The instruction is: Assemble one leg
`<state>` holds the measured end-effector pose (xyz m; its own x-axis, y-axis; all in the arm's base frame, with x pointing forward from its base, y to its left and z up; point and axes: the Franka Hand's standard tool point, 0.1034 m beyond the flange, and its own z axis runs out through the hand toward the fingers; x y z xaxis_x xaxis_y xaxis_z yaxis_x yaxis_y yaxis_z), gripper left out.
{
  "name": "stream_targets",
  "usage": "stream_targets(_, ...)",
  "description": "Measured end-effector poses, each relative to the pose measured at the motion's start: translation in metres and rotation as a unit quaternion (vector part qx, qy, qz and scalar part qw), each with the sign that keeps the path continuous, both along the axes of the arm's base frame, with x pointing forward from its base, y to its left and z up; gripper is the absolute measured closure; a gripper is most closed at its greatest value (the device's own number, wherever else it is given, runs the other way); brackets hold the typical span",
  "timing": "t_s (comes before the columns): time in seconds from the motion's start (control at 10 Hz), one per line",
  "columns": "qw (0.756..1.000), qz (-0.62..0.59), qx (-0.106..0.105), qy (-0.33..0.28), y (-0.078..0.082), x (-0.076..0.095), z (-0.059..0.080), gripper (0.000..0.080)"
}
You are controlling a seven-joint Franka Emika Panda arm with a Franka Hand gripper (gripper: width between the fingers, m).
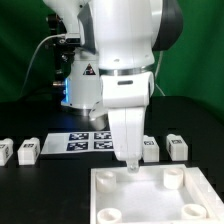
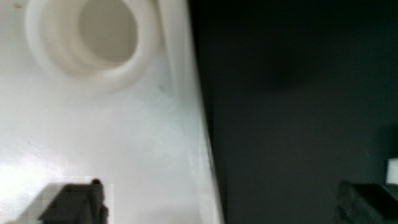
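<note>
The white tray piece (image 1: pixel 150 200) lies nearest the camera, flat on the black tabletop (image 1: pixel 40 190), with round sockets (image 1: pixel 105 179) at its corners. The gripper (image 1: pixel 128 162) hangs over the far edge of the tray piece, between the two far sockets. In the wrist view the gripper (image 2: pixel 221 204) has its fingers (image 2: pixel 71 203) spread wide with nothing between them. Below it you see the tray piece (image 2: pixel 107 130), one socket (image 2: pixel 86 40) and bare tabletop (image 2: pixel 294 100).

No leg is in hand. All four lie on their sides in a row behind the tray piece. The closest leg (image 1: pixel 150 149) is just beside the gripper toward the exterior view's right, with the second leg (image 1: pixel 177 148) further out. The third leg (image 1: pixel 28 151) and fourth leg (image 1: pixel 5 151) lie at the exterior view's left. The marker board (image 1: pixel 90 141) lies between the pairs.

The step in hand appears to be fetching a leg. Recommended procedure:

1. Raise the gripper clear of the tray piece before moving sideways.
2. Centre the gripper over the closest leg so that the fingers straddle two opposite flat faces.
3. Descend without touching the second leg.
4. Close on the body of the leg, not on its top edge alone.
5. Confirm the leg sits square, so that it can enter a socket upright.
</note>
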<state>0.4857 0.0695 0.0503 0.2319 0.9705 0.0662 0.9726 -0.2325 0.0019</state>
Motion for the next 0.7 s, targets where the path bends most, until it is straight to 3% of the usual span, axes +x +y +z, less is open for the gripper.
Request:
stream_targets(0.2,0.988,-0.156,0.003,0.007,0.029,-0.016,0.015,0.015)
stream_targets(0.4,0.95,-0.311,0.01,0.018,0.054,-0.021,0.016,0.015)
stream_targets(0.5,0.929,-0.369,0.018,0.02,0.062,-0.021,0.016,0.015)
stream_targets(0.7,0.894,-0.446,0.024,0.03,0.063,-0.021,0.016,0.015)
